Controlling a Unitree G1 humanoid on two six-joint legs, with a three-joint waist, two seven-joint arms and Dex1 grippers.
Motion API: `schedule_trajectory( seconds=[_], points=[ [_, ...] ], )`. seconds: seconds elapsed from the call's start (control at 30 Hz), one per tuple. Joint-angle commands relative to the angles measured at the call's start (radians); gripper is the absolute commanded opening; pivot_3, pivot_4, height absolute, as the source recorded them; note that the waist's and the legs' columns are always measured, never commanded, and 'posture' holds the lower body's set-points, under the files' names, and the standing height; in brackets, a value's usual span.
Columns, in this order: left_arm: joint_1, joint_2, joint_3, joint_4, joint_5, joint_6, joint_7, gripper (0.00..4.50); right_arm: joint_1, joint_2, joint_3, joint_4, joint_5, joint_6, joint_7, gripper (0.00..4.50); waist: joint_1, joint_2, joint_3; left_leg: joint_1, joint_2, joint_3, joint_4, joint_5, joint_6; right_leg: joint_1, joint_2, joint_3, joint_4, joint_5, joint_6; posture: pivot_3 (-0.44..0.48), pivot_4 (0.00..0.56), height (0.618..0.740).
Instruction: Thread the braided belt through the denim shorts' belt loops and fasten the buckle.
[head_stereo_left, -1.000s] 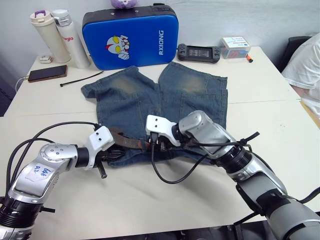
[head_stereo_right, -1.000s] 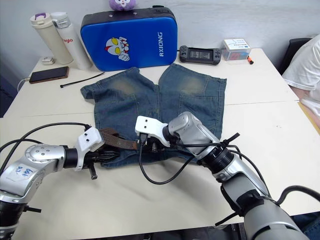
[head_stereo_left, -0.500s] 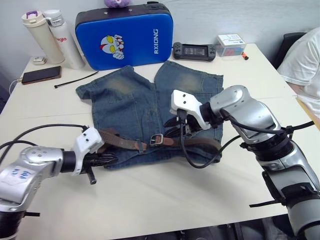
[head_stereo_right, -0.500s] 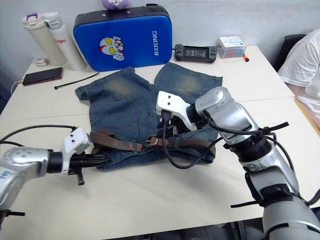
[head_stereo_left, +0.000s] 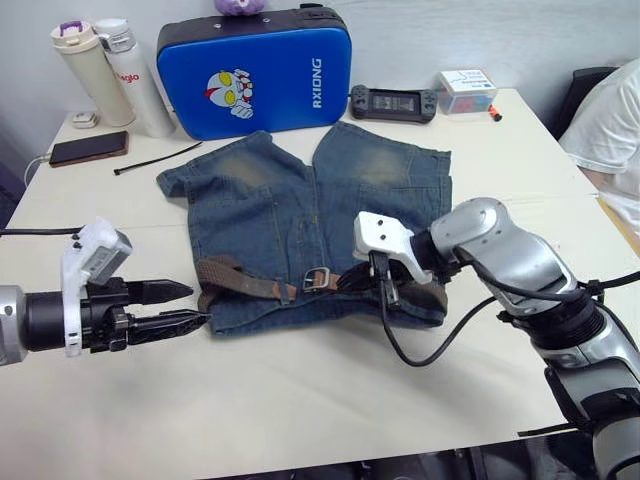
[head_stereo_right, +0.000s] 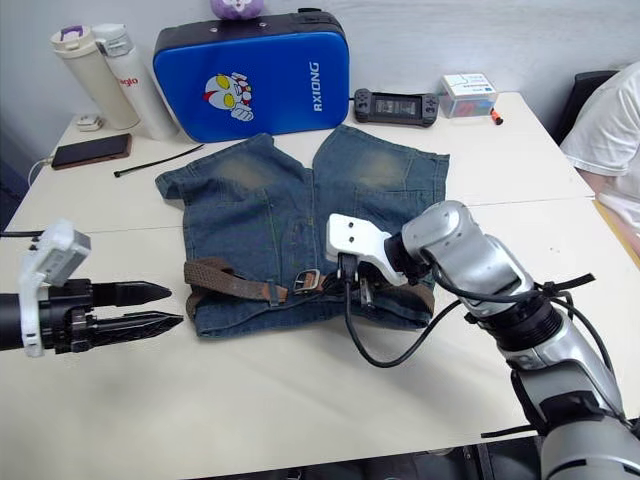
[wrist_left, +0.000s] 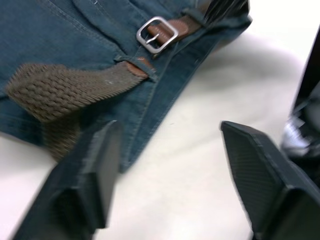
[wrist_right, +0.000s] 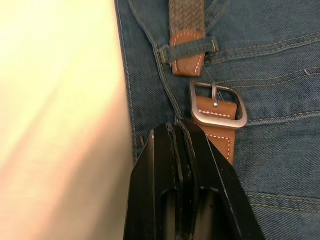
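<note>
Brown braided belt (head_stereo_left: 250, 284) lies across faded blue denim shorts (head_stereo_left: 300, 215); left pincer (head_stereo_left: 178, 306) gapes empty, right pincer (head_stereo_left: 383, 290) is pressed closed beside the silver buckle (head_stereo_left: 316, 278).

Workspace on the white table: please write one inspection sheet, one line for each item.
Surface: white table.
Job's things: denim shorts lie flat; braided belt runs along the waistband, buckle unfastened, strap tip under a belt loop.
Clutter: blue case, two bottles, phone, black cable tie, game controller, small box.
Grippers: left gripper open, off the shorts; right gripper shut beside the buckle.
Cables: black cable loops from the right arm onto the table.
Surroundings: a person's white sleeve at the table's right edge.
</note>
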Motion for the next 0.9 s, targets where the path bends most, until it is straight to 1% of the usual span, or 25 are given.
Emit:
schedule_trajectory(
  seconds=[0.03,0.13,0.23,0.27,0.33,0.4,0.5,0.57,0.6,0.67,0.77,0.87,0.9],
  points=[
    [-0.027,-0.083,0.053,0.099,-0.125,0.183,0.230,4.39,0.020,0.001,0.035,-0.011,-0.062,-0.135,-0.021,0.00,0.000,0.000,0.000,0.001,0.000,0.001,0.000,0.000,0.000,0.000,0.000,0.000,0.000,0.000,0.000,0.000,0.150,0.664],
    [-0.018,-0.173,-0.006,0.156,-0.269,0.183,0.411,4.39,0.037,-0.001,0.076,0.031,-0.114,-0.210,-0.021,0.00,0.000,0.000,0.000,0.001,0.000,0.001,0.000,0.000,0.000,0.000,0.000,0.000,0.001,0.000,0.000,0.000,0.150,0.664],
    [-0.055,-0.244,-0.028,0.207,-0.348,0.183,0.574,4.39,0.045,0.004,0.101,0.043,-0.143,-0.233,-0.026,0.00,0.001,0.000,0.000,0.002,0.000,0.000,0.000,0.000,0.000,0.000,0.000,0.001,0.002,0.000,0.000,0.000,0.150,0.664],
    [-0.084,-0.283,-0.033,0.232,-0.383,0.183,0.656,4.39,0.046,0.011,0.105,0.047,-0.149,-0.236,-0.030,0.00,0.002,0.000,0.000,0.002,0.000,0.000,0.000,0.000,0.000,0.001,0.000,0.001,0.002,0.000,0.000,0.000,0.150,0.664],
    [-0.122,-0.332,-0.047,0.263,-0.440,0.183,0.777,4.39,0.051,0.024,0.113,0.053,-0.159,-0.239,-0.038,0.00,0.002,-0.001,0.000,0.002,0.000,-0.001,0.001,0.000,0.000,0.001,0.000,0.001,0.003,0.000,0.000,0.000,0.150,0.664],
    [-0.089,-0.303,-0.127,0.294,-0.625,0.048,0.952,4.39,0.059,0.034,0.119,0.058,-0.167,-0.242,-0.046,0.00,0.003,-0.002,0.000,0.002,0.000,-0.001,0.002,0.000,-0.001,0.000,0.000,0.001,0.003,0.000,0.000,0.000,0.150,0.664],
    [-0.093,-0.310,-0.203,0.324,-0.794,-0.083,1.147,4.39,0.072,0.042,0.119,0.060,-0.180,-0.240,-0.054,0.00,0.001,-0.003,-0.001,0.002,0.000,-0.001,0.003,0.000,-0.001,0.001,0.000,0.001,0.005,0.000,0.000,0.000,0.150,0.664],
    [-0.089,-0.267,-0.271,0.329,-0.900,-0.163,1.257,4.39,0.080,0.043,0.118,0.061,-0.190,-0.238,-0.061,0.00,0.001,-0.003,-0.001,0.003,-0.001,-0.002,0.002,-0.001,-0.001,0.000,0.001,0.002,0.006,0.000,0.000,0.000,0.150,0.664],
    [-0.088,-0.250,-0.302,0.329,-0.944,-0.199,1.302,4.39,0.083,0.043,0.117,0.063,-0.193,-0.238,-0.064,0.00,0.001,-0.003,-0.001,0.003,-0.001,-0.002,0.002,-0.001,-0.001,0.000,0.001,0.002,0.005,0.000,0.000,0.000,0.150,0.664],
    [-0.097,-0.240,-0.347,0.337,-0.989,-0.252,1.369,4.39,0.090,0.037,0.109,0.064,-0.199,-0.238,-0.069,0.00,0.001,-0.003,-0.001,0.003,-0.001,-0.002,0.003,-0.001,-0.002,0.000,0.001,0.002,0.005,0.000,0.000,0.000,0.150,0.664],
    [-0.098,-0.227,-0.389,0.334,-1.000,-0.314,1.409,4.39,0.096,0.034,0.100,0.061,-0.204,-0.234,-0.071,0.00,0.001,-0.003,-0.001,0.004,-0.001,-0.002,0.003,-0.001,-0.002,0.000,0.001,0.003,0.006,0.000,0.000,0.000,0.150,0.664],
    [-0.096,-0.222,-0.410,0.332,-1.000,-0.348,1.423,4.39,0.099,0.032,0.096,0.058,-0.208,-0.230,-0.071,0.00,0.002,-0.004,-0.001,0.004,-0.002,-0.002,0.003,-0.001,-0.002,0.000,0.001,0.003,0.006,0.000,0.000,0.000,0.150,0.664],
    [-0.098,-0.230,-0.413,0.334,-1.000,-0.362,1.430,4.14,0.099,0.031,0.095,0.056,-0.209,-0.228,-0.071,0.00,0.002,-0.004,-0.001,0.004,-0.002,-0.002,0.003,-0.001,-0.002,0.000,0.001,0.003,0.006,0.000,0.000,0.000,0.150,0.664]
  ],
)
